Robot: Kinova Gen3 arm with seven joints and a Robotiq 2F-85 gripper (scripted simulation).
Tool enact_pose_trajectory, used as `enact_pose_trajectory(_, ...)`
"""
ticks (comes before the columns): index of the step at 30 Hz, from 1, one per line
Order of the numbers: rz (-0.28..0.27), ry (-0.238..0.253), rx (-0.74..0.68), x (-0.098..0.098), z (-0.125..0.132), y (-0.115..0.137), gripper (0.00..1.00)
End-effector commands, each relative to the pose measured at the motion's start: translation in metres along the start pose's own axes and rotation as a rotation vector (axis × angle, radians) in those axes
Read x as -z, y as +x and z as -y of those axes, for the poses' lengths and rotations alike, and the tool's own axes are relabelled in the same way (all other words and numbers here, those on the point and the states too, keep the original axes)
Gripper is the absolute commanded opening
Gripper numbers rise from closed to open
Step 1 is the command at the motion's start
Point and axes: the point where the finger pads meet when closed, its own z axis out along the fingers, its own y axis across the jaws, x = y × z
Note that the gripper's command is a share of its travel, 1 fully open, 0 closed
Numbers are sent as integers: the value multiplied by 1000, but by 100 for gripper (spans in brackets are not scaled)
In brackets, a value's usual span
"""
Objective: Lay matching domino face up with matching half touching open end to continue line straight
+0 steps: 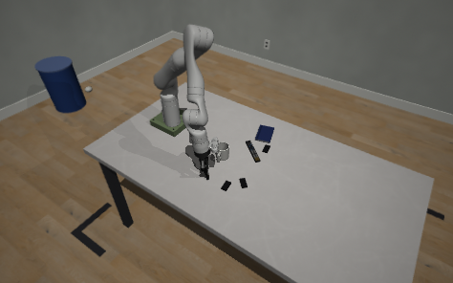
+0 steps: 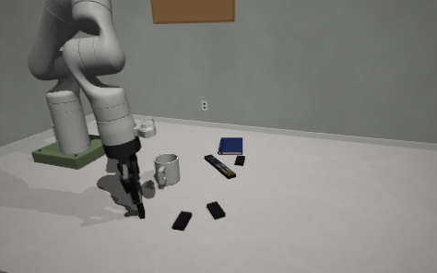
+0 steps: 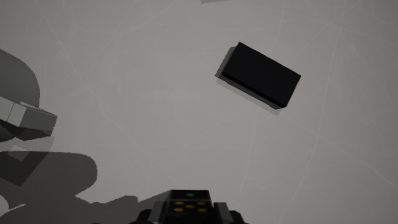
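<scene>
My gripper [image 1: 206, 175] [image 2: 140, 213] [image 3: 190, 216] points down, fingertips low near the table. It is shut on a domino [image 3: 190, 206], whose face shows one green pip and several yellow pips in the wrist view. Its height above the table is unclear. A face-down black domino [image 1: 226, 185] [image 2: 182, 220] [image 3: 261, 76] lies ahead of the gripper. A second face-down domino [image 1: 243, 183] [image 2: 216, 210] lies beside it. A third small dark domino [image 1: 266, 148] [image 2: 240, 160] lies near the line. The line of dominoes [image 1: 252, 151] [image 2: 219, 166] is straight, with coloured pips too small to read.
A white mug [image 1: 224, 151] [image 2: 167, 170] stands beside the gripper, its handle towards the front. A blue book [image 1: 265, 134] [image 2: 230, 146] lies behind the line and the third domino. The arm's green base [image 1: 168, 126] [image 2: 78, 160] stands at the back left.
</scene>
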Motion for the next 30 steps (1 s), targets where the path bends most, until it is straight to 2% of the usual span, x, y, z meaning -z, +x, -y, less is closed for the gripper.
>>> enact_pose_trajectory(1, -10, -1, 0, 1, 0, 0, 35)
enact_pose_trajectory(30, -66, -2, 0, 1, 0, -5, 35)
